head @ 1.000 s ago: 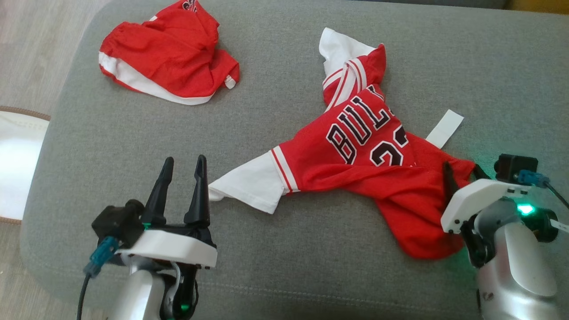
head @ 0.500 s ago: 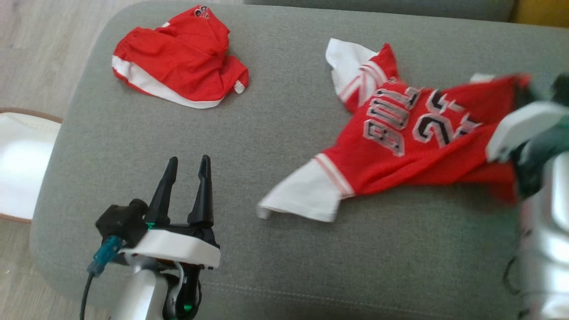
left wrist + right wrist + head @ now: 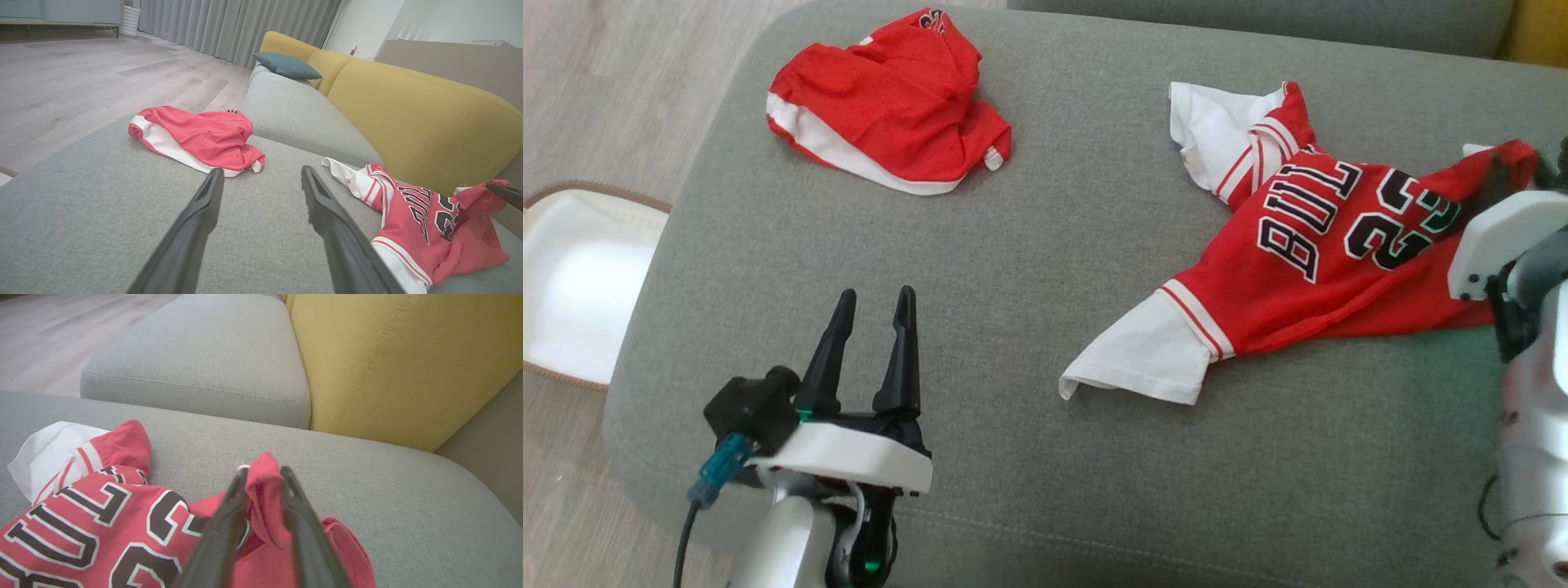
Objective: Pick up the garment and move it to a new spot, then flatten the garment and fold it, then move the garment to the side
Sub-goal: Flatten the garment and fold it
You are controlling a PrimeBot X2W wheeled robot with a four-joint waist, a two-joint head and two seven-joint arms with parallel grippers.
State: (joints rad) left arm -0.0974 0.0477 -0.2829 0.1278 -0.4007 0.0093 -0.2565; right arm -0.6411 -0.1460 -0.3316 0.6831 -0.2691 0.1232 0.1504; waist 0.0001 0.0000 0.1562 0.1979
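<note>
We see the jersey [image 3: 1323, 253] lying on the right side of the grey cushion [image 3: 1029, 245], chest up, with its black-and-white lettering and number facing us. One white sleeve [image 3: 1139, 367] lies flat and points toward the cushion's near edge. The other sleeve [image 3: 1217, 135] is crumpled at the far side. The jersey's right end is raised off the cushion: the right claw [image 3: 263, 473] is opening around a bunched fold of red cloth between its two dark fingers, and in the right wrist view the fold pokes up past the fingertips. The rest of the jersey rests on the cushion, drawn a little toward that claw.

The left claw [image 3: 876, 296] hovers over the near left part of the cushion with its fingers spread and nothing between them, well apart from the jersey.

A second red garment [image 3: 890, 122] with a white band along one edge sits in a crumpled heap near the cushion's far left corner, well apart from the jersey.

In the left wrist view, beyond the cushion, we see another grey seat [image 3: 302, 114], a yellow backrest [image 3: 408, 110] and a blue pillow [image 3: 286, 65]. On the wooden floor [image 3: 605, 98] beside the cushion's left edge lies a white tray [image 3: 572, 286] with a brown rim.
</note>
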